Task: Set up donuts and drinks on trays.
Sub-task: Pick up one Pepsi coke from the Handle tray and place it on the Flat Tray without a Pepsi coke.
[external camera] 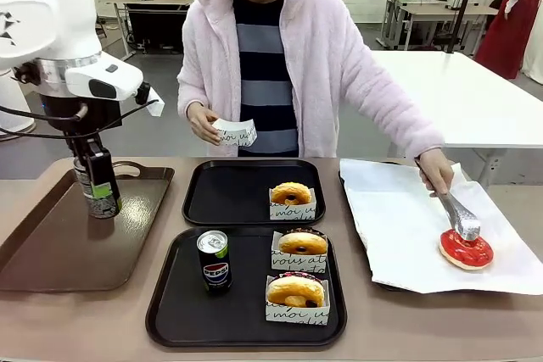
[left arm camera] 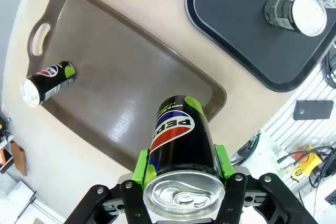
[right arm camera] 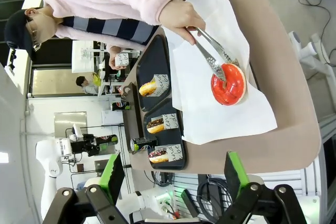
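My left gripper [external camera: 99, 191] is shut on an upright Pepsi can [left arm camera: 177, 135] and holds it just above the brown handled tray [external camera: 51, 243]. A second can [left arm camera: 47, 81] stands upright near that tray's handle. The near black tray [external camera: 174, 311] carries a standing Pepsi can [external camera: 214, 260] and two donuts [external camera: 303, 243] [external camera: 295, 291] in paper holders. One donut [external camera: 291, 193] sits on the far black tray [external camera: 221, 197]. The person's tongs [external camera: 458, 216] rest on a red-iced donut [external camera: 465, 250]. My right gripper [right arm camera: 176, 182] is open, off the table's side.
The red donut lies on a tray lined with white paper [external camera: 399, 218] at the right. The person's other hand holds a white paper holder [external camera: 235, 133] above the far table edge. Bare brown table shows between the trays and along the front edge.
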{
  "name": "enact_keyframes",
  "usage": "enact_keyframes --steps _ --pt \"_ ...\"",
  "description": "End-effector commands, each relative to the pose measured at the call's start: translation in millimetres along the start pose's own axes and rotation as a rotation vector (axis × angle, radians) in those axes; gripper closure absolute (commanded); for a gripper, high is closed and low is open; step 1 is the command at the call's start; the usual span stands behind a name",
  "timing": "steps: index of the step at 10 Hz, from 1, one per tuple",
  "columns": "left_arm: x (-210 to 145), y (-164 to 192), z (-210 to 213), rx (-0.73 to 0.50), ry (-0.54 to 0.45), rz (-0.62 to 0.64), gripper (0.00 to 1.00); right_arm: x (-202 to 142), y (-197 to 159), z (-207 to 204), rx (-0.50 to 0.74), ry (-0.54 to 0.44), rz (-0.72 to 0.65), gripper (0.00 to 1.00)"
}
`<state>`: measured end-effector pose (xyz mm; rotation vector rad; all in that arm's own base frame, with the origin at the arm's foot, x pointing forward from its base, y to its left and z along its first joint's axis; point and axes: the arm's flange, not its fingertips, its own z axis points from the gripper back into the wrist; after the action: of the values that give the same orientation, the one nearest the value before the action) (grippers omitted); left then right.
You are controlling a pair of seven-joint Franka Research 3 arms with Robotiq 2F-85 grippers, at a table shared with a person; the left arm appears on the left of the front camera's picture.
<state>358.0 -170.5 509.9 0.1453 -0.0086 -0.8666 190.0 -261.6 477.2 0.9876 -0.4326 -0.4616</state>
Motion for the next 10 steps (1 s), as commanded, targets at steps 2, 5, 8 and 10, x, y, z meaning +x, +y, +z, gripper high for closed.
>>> enact_keyframes --steps 2,5,8,10 --pt "15 14 -9 -0.04 0.0 0.041 0.41 -1 -2 1 0.005 0.006 0.003 0.0" --pt "25 22 -9 -0.053 -0.002 0.074 0.41 -1 -2 1 0.005 0.006 0.003 0.0" --pt "61 40 -9 -0.138 -0.025 0.227 0.41 -1 -2 1 0.005 0.006 0.003 0.0" --pt "87 49 -12 -0.187 -0.015 0.274 0.41 -1 -2 1 0.005 0.006 0.003 0.0"
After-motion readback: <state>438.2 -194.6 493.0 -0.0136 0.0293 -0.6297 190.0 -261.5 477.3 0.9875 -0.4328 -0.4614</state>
